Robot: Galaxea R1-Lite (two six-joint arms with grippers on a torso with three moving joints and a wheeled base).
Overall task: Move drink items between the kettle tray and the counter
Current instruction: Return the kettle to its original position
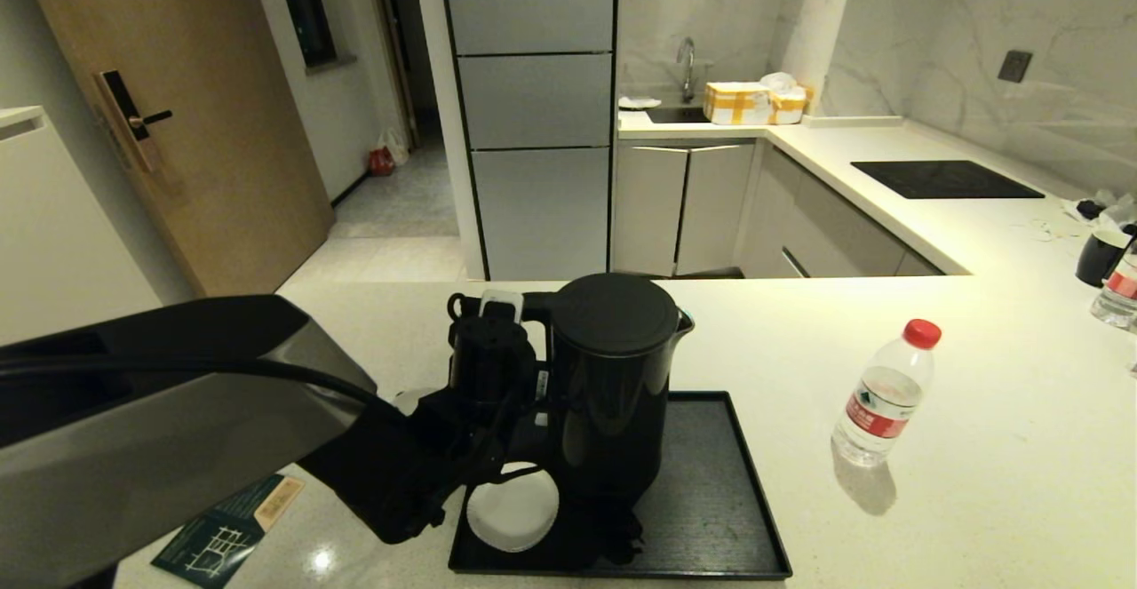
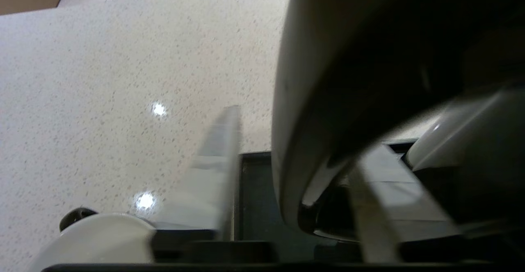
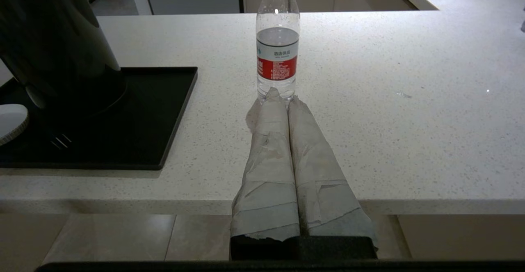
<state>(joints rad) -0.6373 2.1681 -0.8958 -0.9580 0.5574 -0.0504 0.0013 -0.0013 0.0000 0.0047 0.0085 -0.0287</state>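
Kitchen counter (image 1: 977, 447): kettle (image 1: 613, 393) sits on tray (image 1: 711, 518), left gripper (image 2: 287, 190) fingers half-open around its handle, apparently letting go; bottle (image 1: 884, 398) at 3 o'clock probably next.

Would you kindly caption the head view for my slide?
Left gripper at the kettle on the tray; water bottle stands on the counter.

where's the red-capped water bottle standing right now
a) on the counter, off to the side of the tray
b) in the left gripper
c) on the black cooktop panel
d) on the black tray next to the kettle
a: the water bottle stands upright on the bare counter, clear of the tray that holds the kettle, with nothing gripping it.
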